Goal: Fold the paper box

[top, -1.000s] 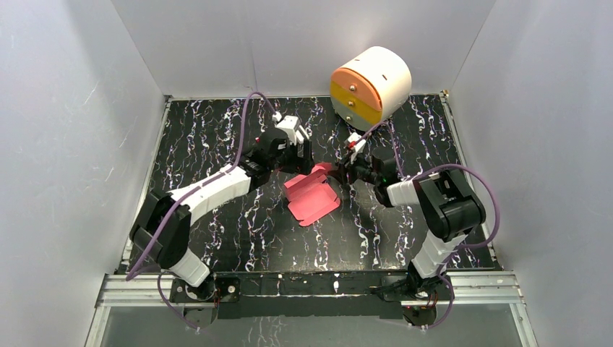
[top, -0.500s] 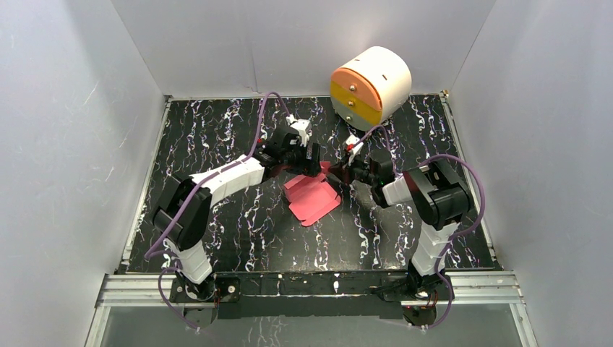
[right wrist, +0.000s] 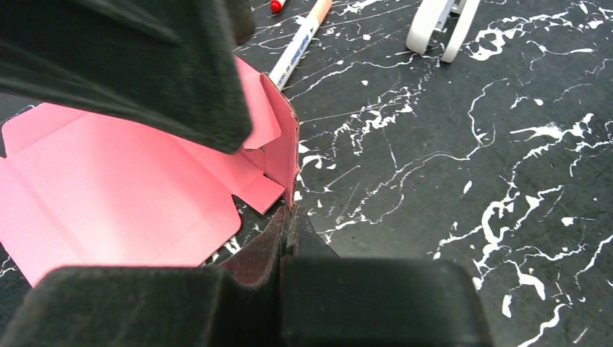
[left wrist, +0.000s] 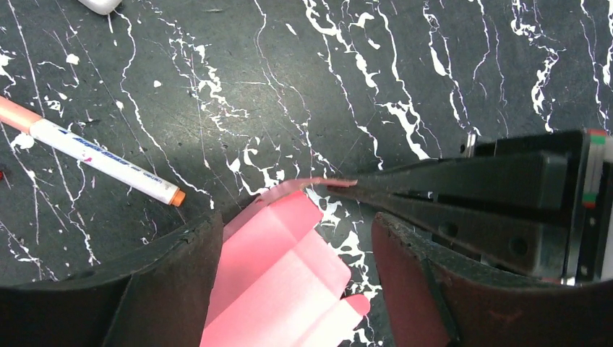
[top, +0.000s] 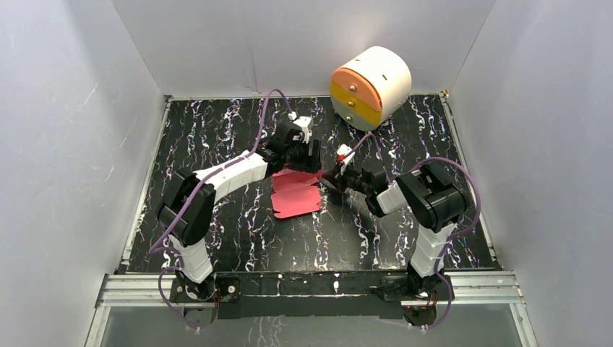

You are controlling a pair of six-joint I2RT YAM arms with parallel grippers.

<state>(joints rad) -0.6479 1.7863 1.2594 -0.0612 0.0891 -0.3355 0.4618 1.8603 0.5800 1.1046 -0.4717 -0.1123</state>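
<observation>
The paper box (top: 296, 195) is a pink-red cut-out sheet lying mostly flat on the black marbled table, between the two arms. My right gripper (top: 330, 177) is shut on an upright flap at the sheet's right edge. In the right wrist view the jaws meet on that flap (right wrist: 291, 155) at the gripper (right wrist: 290, 215). My left gripper (top: 301, 160) hangs open over the sheet's far end. Its dark fingers (left wrist: 170, 278) straddle the paper box (left wrist: 278, 271) without pinching it. The left wrist view also shows the right gripper's black fingers (left wrist: 463, 184) holding the flap tip.
A white marker with an orange cap (left wrist: 108, 163) lies just beyond the sheet, also in the right wrist view as marker (right wrist: 300, 40). A white stapler-like object (right wrist: 437, 25) lies further back. The round white drawer unit (top: 370, 85) stands at the back right. Grey walls enclose the table.
The right gripper has shut on the sheet's right flap and shifted left. The sheet has slid left and lies flatter. The left gripper has come down over its far end, jaws slightly narrower.
</observation>
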